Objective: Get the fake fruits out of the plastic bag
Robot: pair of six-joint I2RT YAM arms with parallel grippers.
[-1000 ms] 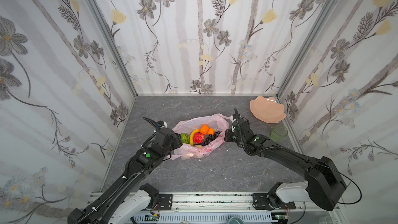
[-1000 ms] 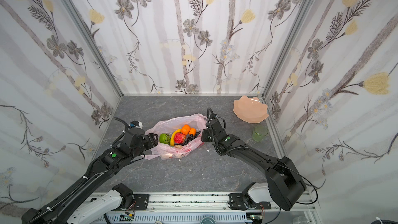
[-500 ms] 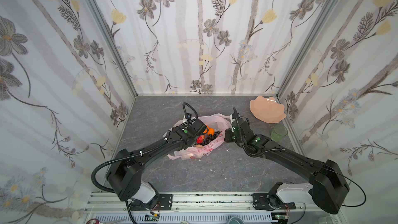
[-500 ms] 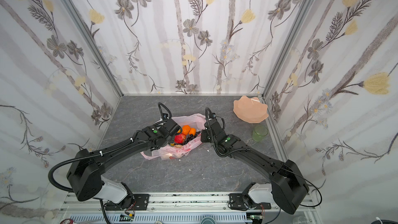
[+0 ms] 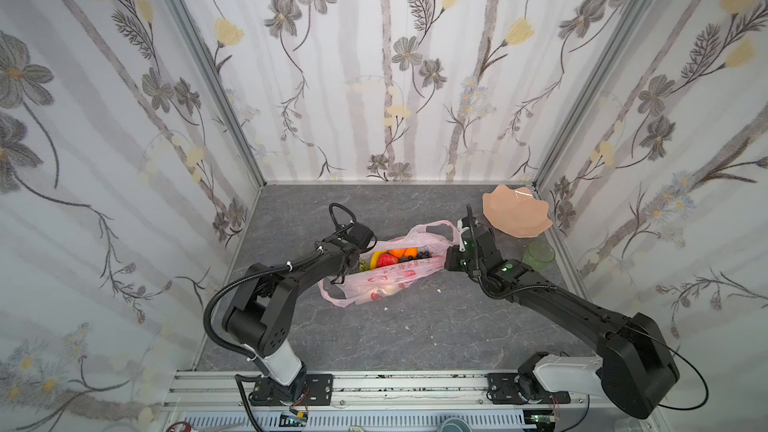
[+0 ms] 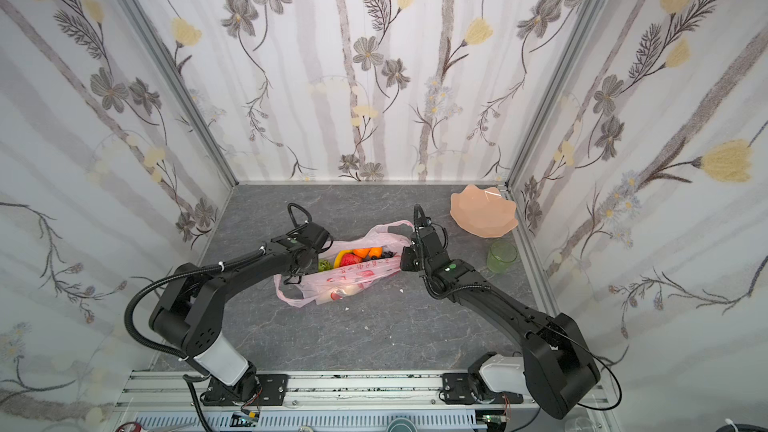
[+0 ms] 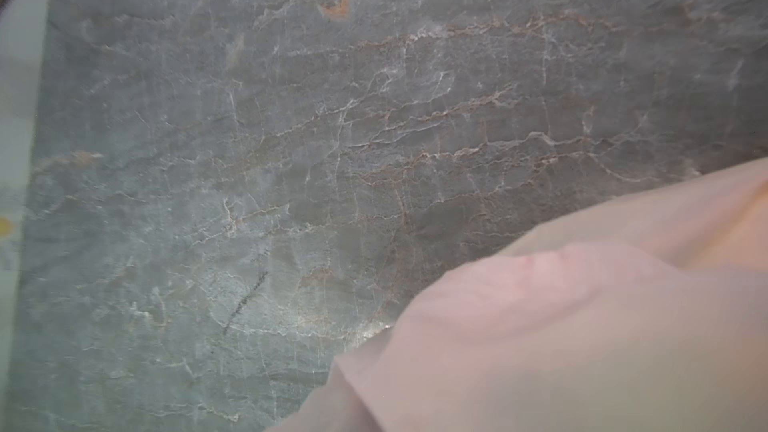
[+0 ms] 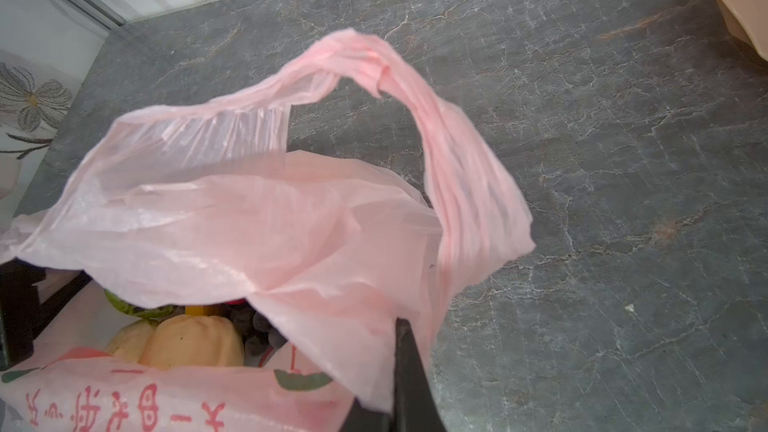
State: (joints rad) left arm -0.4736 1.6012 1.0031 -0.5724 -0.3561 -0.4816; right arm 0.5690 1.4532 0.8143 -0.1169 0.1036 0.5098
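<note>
The pink plastic bag (image 5: 390, 278) lies near the middle of the grey table (image 5: 415, 334). It is stretched lengthwise between the two arms, so its mouth forms a long slot facing up. Inside it the fruits (image 5: 386, 260) are piled together: a red one, a banana, oranges, dark grapes and a green one show in both top views, and two pale beige ones (image 8: 187, 340) show in the right wrist view. The right gripper (image 5: 451, 261) is pressed together on the bag's right end, just below the handle loop (image 5: 436, 228) — its dark finger (image 8: 405, 367) pinches the film. The left gripper (image 5: 349, 268) is closed on the bag's left rim with its tips hidden under the wrist, and the near rim runs straight from it to the other gripper. The left wrist view shows only blurred pink film against the table. A peach plate (image 5: 515, 218) and a green cup (image 5: 539, 253) stand apart from the bag — both in the far right corner.
</note>
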